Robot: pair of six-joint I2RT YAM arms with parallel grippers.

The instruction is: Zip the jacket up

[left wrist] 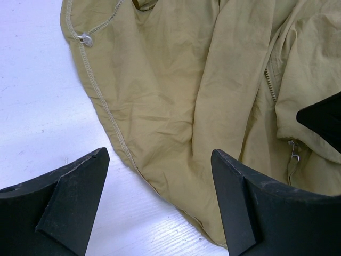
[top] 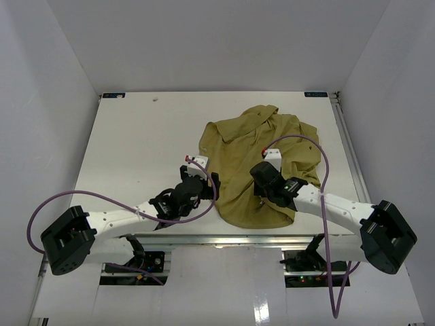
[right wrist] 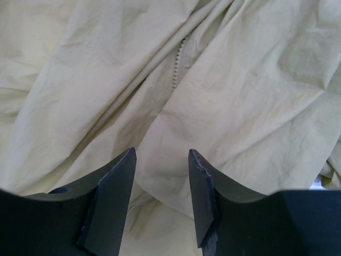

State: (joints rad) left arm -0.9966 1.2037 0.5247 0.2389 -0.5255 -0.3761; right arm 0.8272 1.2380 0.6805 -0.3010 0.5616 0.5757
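The olive-yellow jacket (top: pixel 258 156) lies crumpled on the right half of the white table (top: pixel 136 142). My left gripper (top: pixel 206 180) is open at the jacket's left hem; in the left wrist view (left wrist: pixel 159 154) its jaws stand wide apart over the stitched hem edge. That view shows the zipper teeth (left wrist: pixel 270 88), a metal zipper pull (left wrist: pixel 294 152) and a snap button (left wrist: pixel 85 39). My right gripper (top: pixel 259 171) is open over the jacket's middle; in the right wrist view (right wrist: pixel 162 153) its jaws straddle a fold of fabric below a line of zipper teeth (right wrist: pixel 178 64).
White walls enclose the table on three sides. The dark body of my right gripper (left wrist: pixel 325 117) shows at the right edge of the left wrist view. Purple cables loop from both arms, one over the jacket (top: pixel 319 153).
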